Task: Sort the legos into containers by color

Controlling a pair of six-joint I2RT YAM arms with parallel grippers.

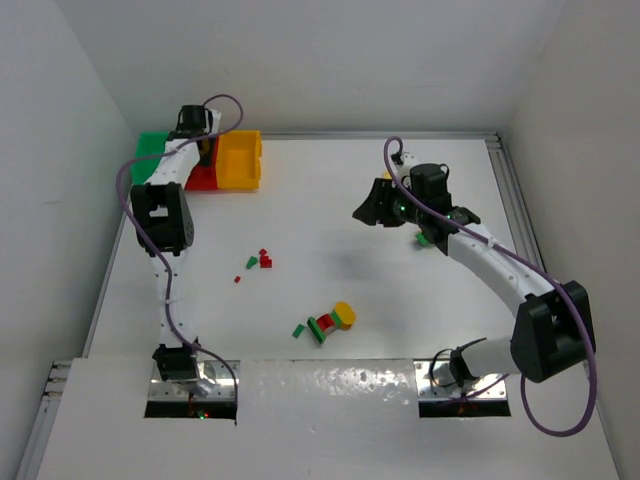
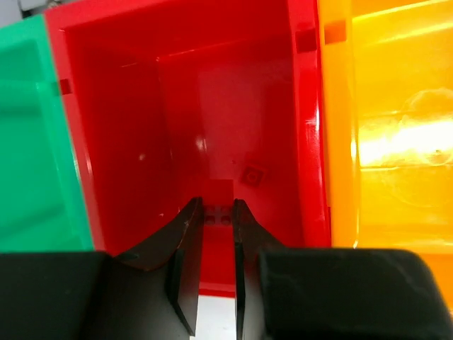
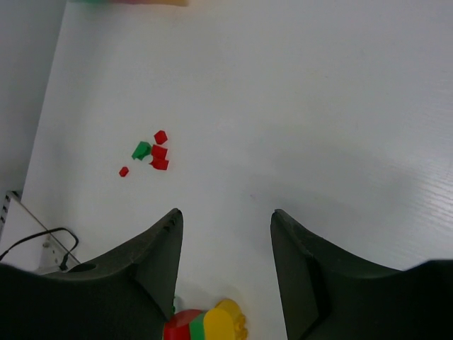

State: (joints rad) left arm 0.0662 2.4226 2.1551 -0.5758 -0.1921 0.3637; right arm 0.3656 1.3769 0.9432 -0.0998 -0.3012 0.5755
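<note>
Left fingers (image 2: 197, 212): closed on a small red brick (image 2: 217, 218), pinched at the very tips.
Where: over the red bin (image 2: 127, 106) at the far left of the surface (image 1: 400, 320). The green bin (image 2: 28, 142) is on its left and the yellow bin (image 2: 396, 142) on its right. One red piece (image 2: 253, 175) already lies inside.
Brick's lie: we judge the long axis runs from finger to finger, studs facing the camera.
Risk, left: the brick hangs close to the bin's near wall. On release it could cling to one finger or clip the rim and fall outside.
Middle: loose bricks (image 1: 262, 259), red and green, lie scattered. Nearer us sits a stack (image 1: 330, 320) of red, green and yellow.
Right fingers (image 3: 170, 237): about half open, holding nothing, hovering above the surface.
Risk, right: gripped whole, the stack would carry mixed colours into one bin. A green brick (image 1: 422, 238) just beside that arm could get swept away.
</note>
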